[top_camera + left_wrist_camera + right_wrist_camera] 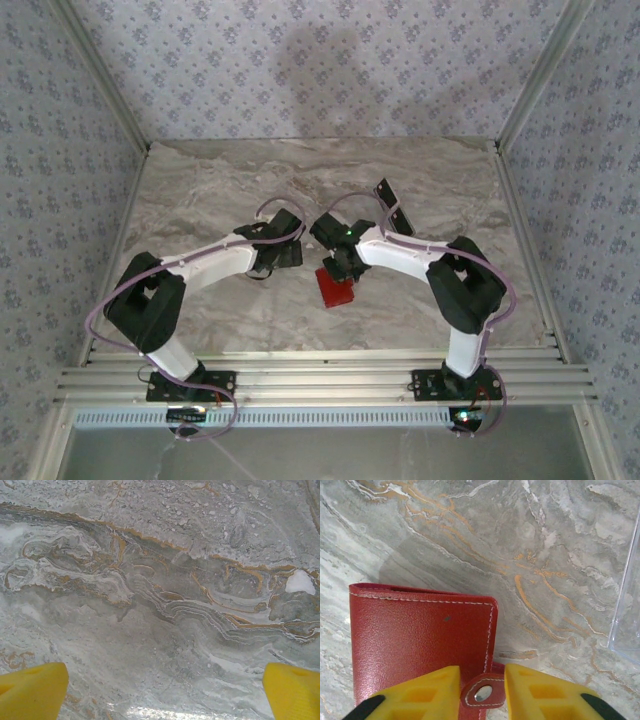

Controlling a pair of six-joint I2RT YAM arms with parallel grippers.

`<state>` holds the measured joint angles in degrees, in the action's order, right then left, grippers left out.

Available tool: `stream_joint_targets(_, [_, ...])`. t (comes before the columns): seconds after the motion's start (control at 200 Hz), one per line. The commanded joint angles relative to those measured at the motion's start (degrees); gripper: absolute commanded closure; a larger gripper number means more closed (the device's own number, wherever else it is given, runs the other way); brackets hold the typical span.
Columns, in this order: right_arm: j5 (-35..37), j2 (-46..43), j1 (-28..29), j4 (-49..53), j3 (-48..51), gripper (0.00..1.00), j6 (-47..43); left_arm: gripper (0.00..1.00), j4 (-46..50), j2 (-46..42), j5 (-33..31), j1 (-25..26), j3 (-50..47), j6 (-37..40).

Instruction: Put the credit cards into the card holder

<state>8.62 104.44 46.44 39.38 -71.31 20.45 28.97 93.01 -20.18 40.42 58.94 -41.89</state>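
Right gripper brackets the snap tab of the small red leather-look folding card holder, flat on the marble-patterned tabletop. Its jaws are narrowed, and whether they grip is unclear. The holder looks light and floppy, and its stitched edge looks best for pinching. Left gripper hangs wide open, empty.

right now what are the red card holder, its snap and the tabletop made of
Card holder: looks like leather or faux leather, fine grain, pale stitching. Snap: shiny silvery metal, apparently. Tabletop: marble-patterned grey with orange veins; real stone or a print, unclear.
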Motion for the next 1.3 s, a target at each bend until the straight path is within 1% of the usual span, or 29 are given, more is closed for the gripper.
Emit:
stream_joint_targets(0.0, [2.0, 0.1, 0.6, 2.5, -1.4, 0.74, -0.4, 0.0, 1.3, -1.3, -0.3, -0.3, -0.4, -0.2])
stream_joint_targets(0.07, [2.0, -0.1, 0.8, 2.6, -1.3, 0.77, -0.4, 0.0, 1.2, -1.3, -0.3, -0.3, -0.4, -0.2])
stream_joint_targets(0.36, [1.9, -1.2, 0.9, 2.6, -0.5, 1.0, -0.4, 0.0, 1.2, -1.6, 0.0, -0.3, -0.5, 0.2])
stream_joint_targets(0.505, [1.6, -2.3, 0.8, 3.0, -0.6, 1.0, -0.5, 0.0, 1.2, -2.3, 0.7, -0.3, -1.2, 0.2])
stream_joint_targets(0.515, [1.6, -2.4, 0.8, 2.9, -0.5, 0.99, -0.5, 0.0, 1.2, -2.4, 0.7, -0.3, -1.3, 0.2])
stream_joint_targets(0.54, [1.6, -2.6, 0.8, 3.0, -0.6, 0.91, -0.5, 0.0, 1.1, -2.6, 0.8, -0.2, -1.4, 0.1])
stream_joint_targets(0.545, [1.6, -2.6, 0.8, 3.0, -0.6, 0.91, -0.5, 0.0, 1.1, -2.6, 0.8, -0.3, -1.5, 0.1])
stream_joint_targets(0.57, [1.7, -2.9, 0.8, 2.9, -0.6, 0.84, -0.4, 0.0, 1.2, -2.8, 0.9, -0.3, -1.8, 0.1])
stream_joint_targets(0.705, [1.4, -3.7, 0.9, 3.1, -0.7, 0.81, -0.4, 0.0, 1.0, -3.7, 1.2, 0.0, -2.7, -0.3])
stream_joint_targets(0.844, [1.6, -3.4, 1.1, 3.3, -0.7, 0.71, -0.5, 0.0, 1.1, -4.5, 1.3, 0.3, -3.2, -0.6])
stream_joint_targets(1.074, [1.6, -1.7, 1.9, 3.0, -1.0, 0.69, -1.2, 0.0, 1.4, -5.4, 1.2, 0.5, -3.7, -0.8])
stream_joint_targets(1.294, [3.1, 0.8, 3.4, 3.8, -2.2, 0.69, -1.4, 0.0, 1.5, -6.9, 1.0, 0.6, -4.5, -1.0])
